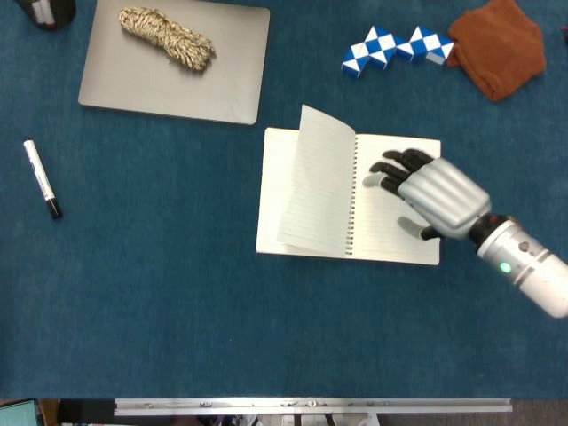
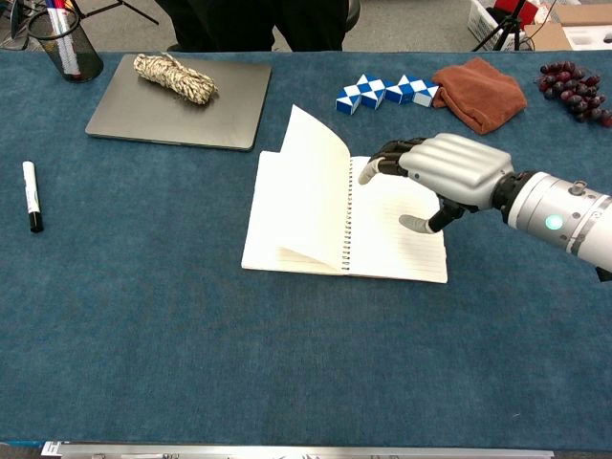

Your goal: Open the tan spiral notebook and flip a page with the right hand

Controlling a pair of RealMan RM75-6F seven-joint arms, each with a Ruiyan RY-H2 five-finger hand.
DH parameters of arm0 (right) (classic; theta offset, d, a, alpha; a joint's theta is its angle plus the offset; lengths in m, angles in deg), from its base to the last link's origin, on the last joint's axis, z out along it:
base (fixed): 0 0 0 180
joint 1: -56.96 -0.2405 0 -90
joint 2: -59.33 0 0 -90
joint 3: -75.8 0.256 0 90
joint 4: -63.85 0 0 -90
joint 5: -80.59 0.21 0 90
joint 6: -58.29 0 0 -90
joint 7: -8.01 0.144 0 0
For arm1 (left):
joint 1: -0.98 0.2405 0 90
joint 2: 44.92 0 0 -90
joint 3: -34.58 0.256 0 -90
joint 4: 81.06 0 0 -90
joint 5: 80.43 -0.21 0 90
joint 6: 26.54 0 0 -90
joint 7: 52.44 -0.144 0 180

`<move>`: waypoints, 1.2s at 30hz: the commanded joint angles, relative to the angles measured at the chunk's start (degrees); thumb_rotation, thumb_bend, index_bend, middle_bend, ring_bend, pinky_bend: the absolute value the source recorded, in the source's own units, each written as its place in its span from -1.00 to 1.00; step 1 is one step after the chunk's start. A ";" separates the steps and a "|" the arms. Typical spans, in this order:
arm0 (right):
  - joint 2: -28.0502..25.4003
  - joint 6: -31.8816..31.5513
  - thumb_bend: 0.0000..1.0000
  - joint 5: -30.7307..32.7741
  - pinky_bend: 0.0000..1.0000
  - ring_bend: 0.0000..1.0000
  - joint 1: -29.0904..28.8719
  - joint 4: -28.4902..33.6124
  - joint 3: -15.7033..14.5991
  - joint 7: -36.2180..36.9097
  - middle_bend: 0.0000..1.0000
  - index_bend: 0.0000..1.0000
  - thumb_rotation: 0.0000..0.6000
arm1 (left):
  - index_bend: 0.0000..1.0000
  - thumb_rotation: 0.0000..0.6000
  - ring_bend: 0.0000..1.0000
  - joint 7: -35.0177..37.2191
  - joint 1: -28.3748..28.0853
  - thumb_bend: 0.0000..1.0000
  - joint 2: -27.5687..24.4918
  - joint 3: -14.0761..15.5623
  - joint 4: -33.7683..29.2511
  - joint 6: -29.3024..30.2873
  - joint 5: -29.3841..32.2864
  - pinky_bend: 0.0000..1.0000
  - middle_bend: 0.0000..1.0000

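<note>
The right hand (image 1: 435, 197) covered part of the notebook's (image 2: 382, 244) right page, so whether its fingers (image 2: 382, 159) touched the paper could not be told. The lifted page (image 1: 318, 182) hid much of the left page under it. The right arm ran off the right edge in both views. At the worktop's far left corner, the pen cup (image 2: 65, 48) was cropped, and the grapes (image 2: 574, 91) at the far right corner were cut by the edge. The left hand appeared in neither view
</note>
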 commanded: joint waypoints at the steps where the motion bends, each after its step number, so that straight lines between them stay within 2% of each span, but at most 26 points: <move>1: -1.18 -2.97 -0.34 -1.07 -0.66 -0.78 1.42 0.33 0.75 0.77 -0.53 -0.52 1.00 | -0.46 1.00 -0.60 -0.24 -0.15 -0.88 -0.25 -0.09 -0.32 0.04 -0.16 -0.26 -0.54; 10: -1.87 -10.18 -0.34 -2.58 -0.66 -0.78 5.29 -0.50 1.12 1.14 -0.53 -0.52 1.00 | -0.46 1.00 -0.60 -0.96 -1.04 -0.88 -1.26 -0.76 -1.53 0.09 -0.57 -0.26 -0.54; 22: -8.08 -19.53 -0.34 -3.31 -0.66 -0.78 11.71 2.13 1.33 0.69 -0.53 -0.52 1.00 | -0.46 1.00 -0.60 -2.10 -1.92 -0.88 -2.56 -2.27 -2.65 1.83 -1.24 -0.26 -0.54; 29: -11.99 -25.69 -0.35 -3.49 -0.66 -0.78 17.34 3.42 0.12 0.35 -0.53 -0.52 1.00 | -0.42 1.00 -0.60 -1.71 -2.35 -0.88 -2.42 -3.81 -2.22 3.08 -0.53 -0.26 -0.52; 36: -14.22 -32.22 -0.35 -4.18 -0.66 -0.78 23.61 4.06 -1.60 -0.67 -0.53 -0.52 1.00 | -0.41 1.00 -0.60 -1.12 -1.93 -0.88 -2.87 -4.09 -2.12 4.58 -0.74 -0.26 -0.51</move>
